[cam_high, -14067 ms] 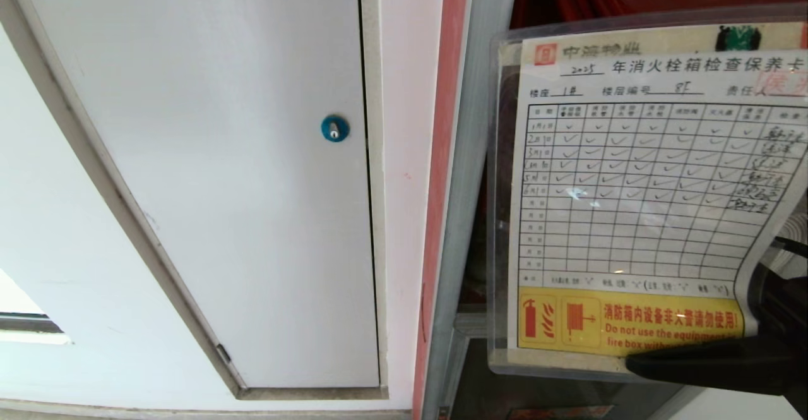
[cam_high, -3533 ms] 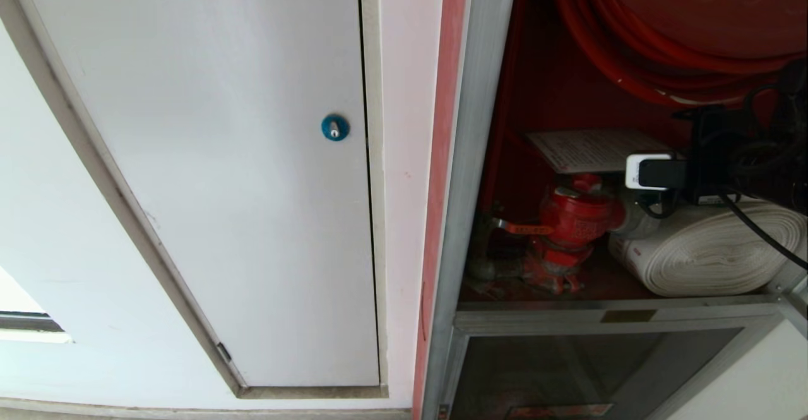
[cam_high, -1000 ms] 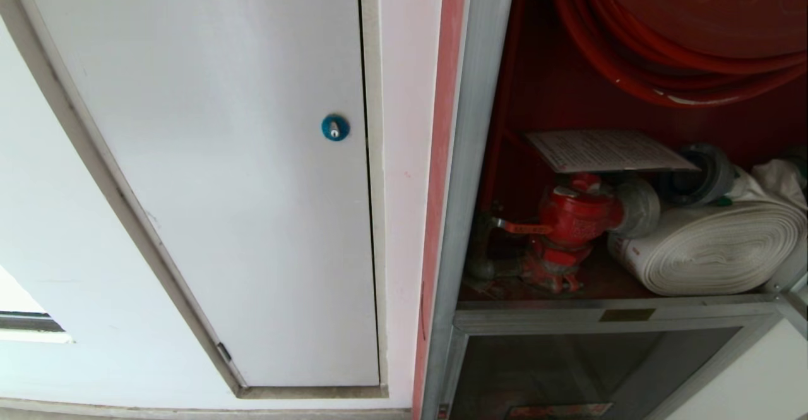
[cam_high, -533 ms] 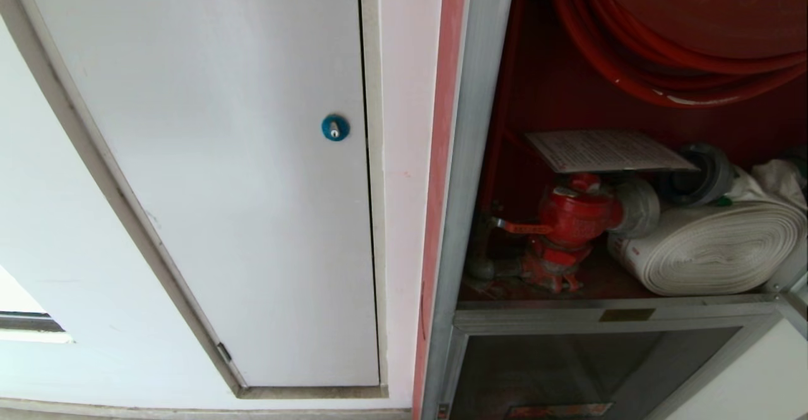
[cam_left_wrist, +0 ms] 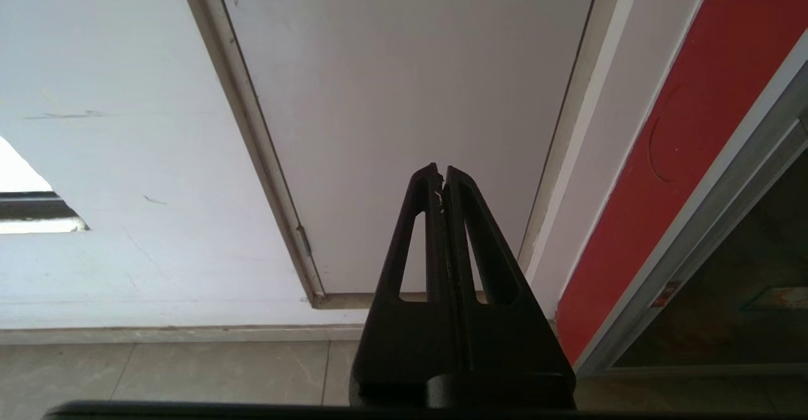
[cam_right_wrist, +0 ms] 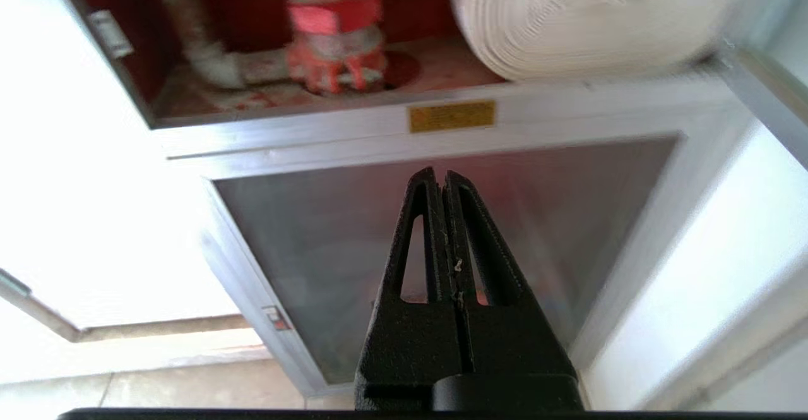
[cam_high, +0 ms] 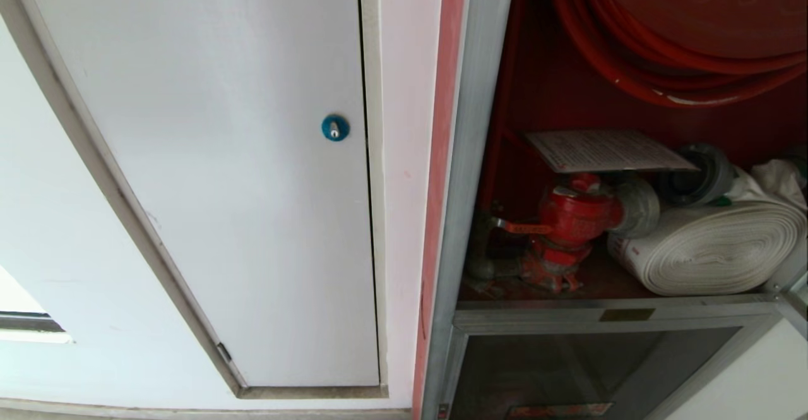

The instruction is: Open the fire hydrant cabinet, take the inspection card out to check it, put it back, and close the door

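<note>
The fire hydrant cabinet (cam_high: 470, 155) stands open, red inside. The inspection card (cam_high: 606, 150) lies flat on top of the red valve (cam_high: 571, 218), under the red hose reel (cam_high: 663, 35). A rolled white hose (cam_high: 713, 252) sits to its right. The door's glass panel is out of view. Neither gripper shows in the head view. My right gripper (cam_right_wrist: 440, 174) is shut and empty, held low in front of the smaller glass panel (cam_right_wrist: 303, 237) under the cabinet's shelf. My left gripper (cam_left_wrist: 440, 170) is shut and empty, parked facing the white door (cam_left_wrist: 410, 91).
A white door with a blue round lock (cam_high: 334, 127) fills the wall left of the cabinet. A yellow plate (cam_right_wrist: 451, 115) marks the shelf's front rail. A silver bar (cam_right_wrist: 764, 98) slants at the shelf's right end. Tiled floor (cam_left_wrist: 158, 369) lies below.
The card was once held up before the head camera, then set on the valve with my right gripper beside it. That arm has since left the head view; nothing moved there in the last second.
</note>
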Robot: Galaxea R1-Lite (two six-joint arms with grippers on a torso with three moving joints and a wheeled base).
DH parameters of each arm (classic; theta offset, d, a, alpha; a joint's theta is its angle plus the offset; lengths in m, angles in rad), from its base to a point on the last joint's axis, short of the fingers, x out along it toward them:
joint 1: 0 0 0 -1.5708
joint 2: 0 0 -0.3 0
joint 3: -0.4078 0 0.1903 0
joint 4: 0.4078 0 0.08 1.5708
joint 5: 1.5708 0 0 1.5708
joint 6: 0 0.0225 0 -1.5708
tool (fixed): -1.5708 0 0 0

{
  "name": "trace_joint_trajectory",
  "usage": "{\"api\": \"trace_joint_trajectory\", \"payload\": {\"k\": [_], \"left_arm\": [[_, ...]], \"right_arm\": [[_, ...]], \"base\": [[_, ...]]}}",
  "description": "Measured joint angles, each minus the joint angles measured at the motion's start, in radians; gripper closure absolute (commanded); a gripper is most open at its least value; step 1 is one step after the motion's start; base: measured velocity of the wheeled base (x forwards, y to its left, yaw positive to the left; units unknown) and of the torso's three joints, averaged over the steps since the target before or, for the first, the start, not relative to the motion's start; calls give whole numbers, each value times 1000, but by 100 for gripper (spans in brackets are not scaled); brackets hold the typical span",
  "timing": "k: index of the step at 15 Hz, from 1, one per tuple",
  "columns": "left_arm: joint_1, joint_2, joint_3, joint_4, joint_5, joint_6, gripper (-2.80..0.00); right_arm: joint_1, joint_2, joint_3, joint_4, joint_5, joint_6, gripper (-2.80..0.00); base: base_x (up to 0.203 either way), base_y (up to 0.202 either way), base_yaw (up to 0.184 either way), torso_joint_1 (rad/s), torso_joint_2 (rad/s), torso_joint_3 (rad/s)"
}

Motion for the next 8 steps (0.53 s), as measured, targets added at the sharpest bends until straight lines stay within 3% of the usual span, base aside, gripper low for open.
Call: {"api": "trace_joint_trajectory", "payload": {"k": [3, 8], "left_arm": [[0, 0, 0, 0, 0, 0, 0], [0, 0, 0, 0, 0, 0, 0]], "right_arm": [[0, -9, 35, -24, 27, -47, 0], [0, -10, 41, -24, 31, -45, 0]], "base": [[0, 0, 0, 0, 0, 0], [0, 0, 0, 0, 0, 0]]}}
